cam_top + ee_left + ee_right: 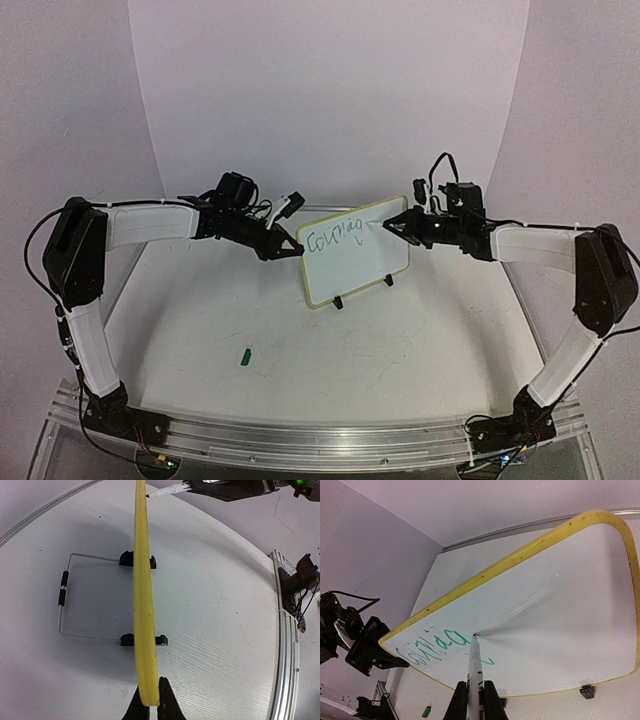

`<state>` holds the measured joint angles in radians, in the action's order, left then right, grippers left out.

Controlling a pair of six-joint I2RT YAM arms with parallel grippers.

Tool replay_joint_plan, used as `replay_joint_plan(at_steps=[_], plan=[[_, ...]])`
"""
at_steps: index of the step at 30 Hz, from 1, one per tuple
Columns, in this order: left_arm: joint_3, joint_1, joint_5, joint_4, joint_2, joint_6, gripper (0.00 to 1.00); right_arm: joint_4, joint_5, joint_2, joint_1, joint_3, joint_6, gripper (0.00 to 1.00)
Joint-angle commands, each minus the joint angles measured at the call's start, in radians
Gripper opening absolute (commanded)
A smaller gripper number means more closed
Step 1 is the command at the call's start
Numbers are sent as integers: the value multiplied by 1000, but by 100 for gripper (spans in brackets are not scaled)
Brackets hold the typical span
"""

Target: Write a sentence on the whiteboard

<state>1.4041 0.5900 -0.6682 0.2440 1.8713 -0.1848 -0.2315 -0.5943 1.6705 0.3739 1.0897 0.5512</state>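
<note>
From above, the whiteboard [372, 262] stands on the white table [300, 370], between the two arms and tilted back on its small black feet. The left gripper [296, 248] has its jaws pressed together on the board's left edge. The right gripper [389, 227] pinches a marker [379, 226], and the marker's tip is on the white face. The sentence [334, 237] is green handwriting in the upper left part of the board. It reads about "courag", but the last letters are not clear. One short green stroke is under it. A small green cap [245, 354] lies on the table, well apart from the board.

In the left wrist view the whiteboard [143, 605] is seen edge-on as a yellow rim. The left gripper [150, 706] clamps the rim's near end between its two black fingers. Two black feet [135, 559] and a thin wire stand [64, 595] are behind the board. At the top, the marker [167, 490] touches the board's other side. An aluminium rail [287, 655] runs along the right.

In the right wrist view the right gripper [474, 701] is pinching the marker [475, 667]. The body of the marker has a small red label which I cannot read. The tip is on the whiteboard [560, 615], just beside the end of the sentence [432, 647]. At this angle the green letters are hard to read. The left gripper [395, 661] is on the far rim.
</note>
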Motion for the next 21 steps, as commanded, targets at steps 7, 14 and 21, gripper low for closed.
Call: replay_joint_plan(at_steps=[7,14,21], plan=[[24,14,4,29,27,-18,0,-23,55,-2,-17,23,13,0],[25,14,4,29,26,-18,0,-23,47,-22,-29,27,15,0],[26,14,4,29,28,-18,0,-28,16,-17,-29,46,9,0]])
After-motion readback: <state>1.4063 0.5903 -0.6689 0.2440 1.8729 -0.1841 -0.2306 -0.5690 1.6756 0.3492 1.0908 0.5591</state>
